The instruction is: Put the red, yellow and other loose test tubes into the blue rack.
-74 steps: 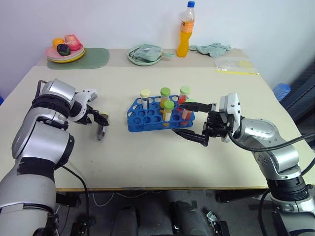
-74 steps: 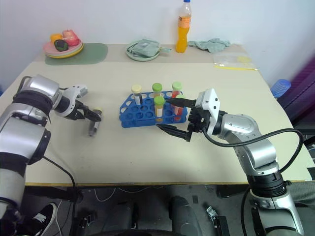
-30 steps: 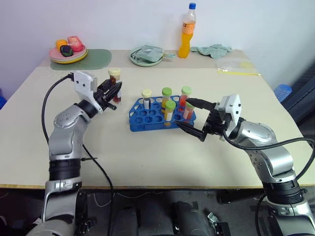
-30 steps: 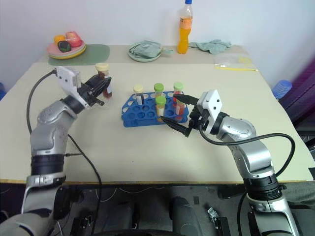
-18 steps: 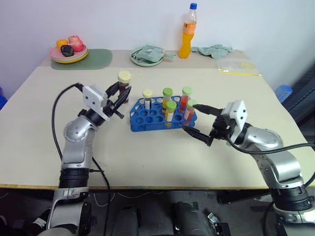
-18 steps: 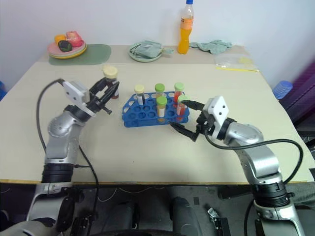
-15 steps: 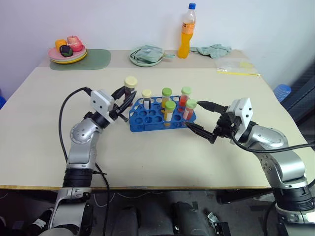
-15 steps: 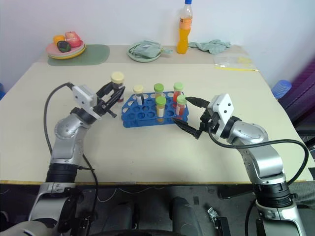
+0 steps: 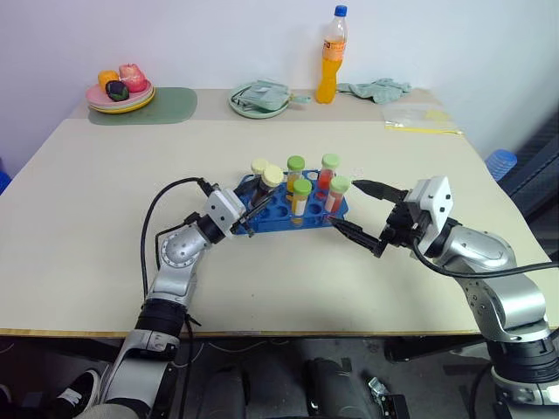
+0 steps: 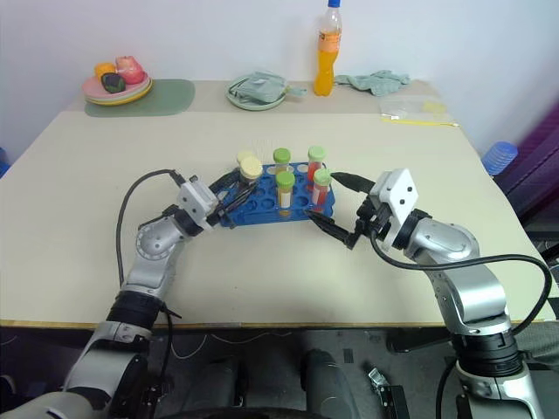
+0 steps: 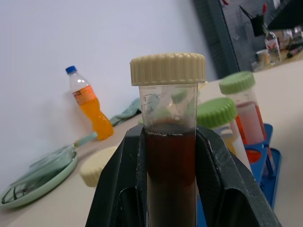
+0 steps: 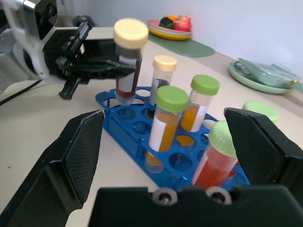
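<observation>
The blue rack (image 9: 288,225) stands mid-table with several capped tubes upright in it, one cream-capped (image 9: 258,166) and the others green-capped, holding orange or red liquid. My left gripper (image 9: 262,199) is shut on a cream-capped test tube (image 9: 272,177) of dark red liquid (image 11: 170,161). It holds the tube upright at the rack's left end (image 12: 129,61). The tube's lower tip is at the holes, but I cannot tell if it is inside one. My right gripper (image 9: 348,204) is open at the rack's right end, with nothing between its fingers (image 12: 80,156).
An orange drink bottle (image 9: 330,54), a green plate with a cloth (image 9: 258,96), a fruit plate (image 9: 118,90) on a green mat and a plastic bag (image 9: 419,118) line the far edge. A black cable (image 9: 162,227) loops from my left wrist.
My left arm swung up and to the right, carrying the cream-capped tube from the table's left side to the rack's left end. My right gripper drew back slightly to the right and stayed open.
</observation>
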You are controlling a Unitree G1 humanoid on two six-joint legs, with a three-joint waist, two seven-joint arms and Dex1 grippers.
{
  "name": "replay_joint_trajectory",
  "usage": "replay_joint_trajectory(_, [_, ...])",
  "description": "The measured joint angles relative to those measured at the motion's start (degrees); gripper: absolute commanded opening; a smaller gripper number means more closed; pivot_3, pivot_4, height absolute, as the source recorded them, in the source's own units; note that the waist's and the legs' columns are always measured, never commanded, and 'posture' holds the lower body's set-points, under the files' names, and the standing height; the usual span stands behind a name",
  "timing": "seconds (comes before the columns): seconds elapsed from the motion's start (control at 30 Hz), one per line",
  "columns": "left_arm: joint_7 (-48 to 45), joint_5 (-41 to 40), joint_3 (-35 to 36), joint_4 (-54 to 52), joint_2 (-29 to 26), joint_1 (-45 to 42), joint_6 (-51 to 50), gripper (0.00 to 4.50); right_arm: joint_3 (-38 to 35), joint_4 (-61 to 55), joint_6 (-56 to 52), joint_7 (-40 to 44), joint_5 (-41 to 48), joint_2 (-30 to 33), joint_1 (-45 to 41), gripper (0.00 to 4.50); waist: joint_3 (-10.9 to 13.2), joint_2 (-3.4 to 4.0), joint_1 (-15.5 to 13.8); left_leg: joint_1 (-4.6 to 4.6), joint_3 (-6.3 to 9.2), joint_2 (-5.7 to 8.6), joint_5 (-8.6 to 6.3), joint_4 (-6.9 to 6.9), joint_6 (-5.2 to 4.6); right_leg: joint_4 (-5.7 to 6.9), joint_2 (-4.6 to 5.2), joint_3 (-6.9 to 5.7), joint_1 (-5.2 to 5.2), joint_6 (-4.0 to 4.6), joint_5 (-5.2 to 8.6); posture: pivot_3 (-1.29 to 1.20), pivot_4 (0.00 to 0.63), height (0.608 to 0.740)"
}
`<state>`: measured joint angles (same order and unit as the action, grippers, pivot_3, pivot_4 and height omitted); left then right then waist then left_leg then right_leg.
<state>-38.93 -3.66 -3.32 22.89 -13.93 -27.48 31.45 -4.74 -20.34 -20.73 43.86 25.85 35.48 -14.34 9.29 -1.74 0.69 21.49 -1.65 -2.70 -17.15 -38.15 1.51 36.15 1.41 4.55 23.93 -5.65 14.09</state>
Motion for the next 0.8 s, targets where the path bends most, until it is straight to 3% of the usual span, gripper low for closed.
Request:
replay_joint_trajectory(0.43, [0.6,-0.3,-1.0,4.1,1.8,-0.3,3.6,0.85,-0.1,-1.0,-1.6,-1.3,-0.1,0.7,-1.0,4.5,0.0,0.01,0.0,-0.05,0.02,0.0,0.0,0.0,-0.01,-0.01,-0.01,-0.01,-0.05,0.0,0.0,0.0,0.15,0.74])
replay_joint_trajectory(0.8, [-1.0,-10.8,1.6,3.4,4.3,0.9,-8.4,0.85,-0.1,-0.6,-0.2,-1.1,-1.4,1.0,-1.8,4.5,0.0,0.01,0.1,-0.04,0.05,0.0,0.0,0.0,-0.01,-0.02,-0.02,-0.03,-0.06,0.0,0.01,0.0,0.15,0.74])
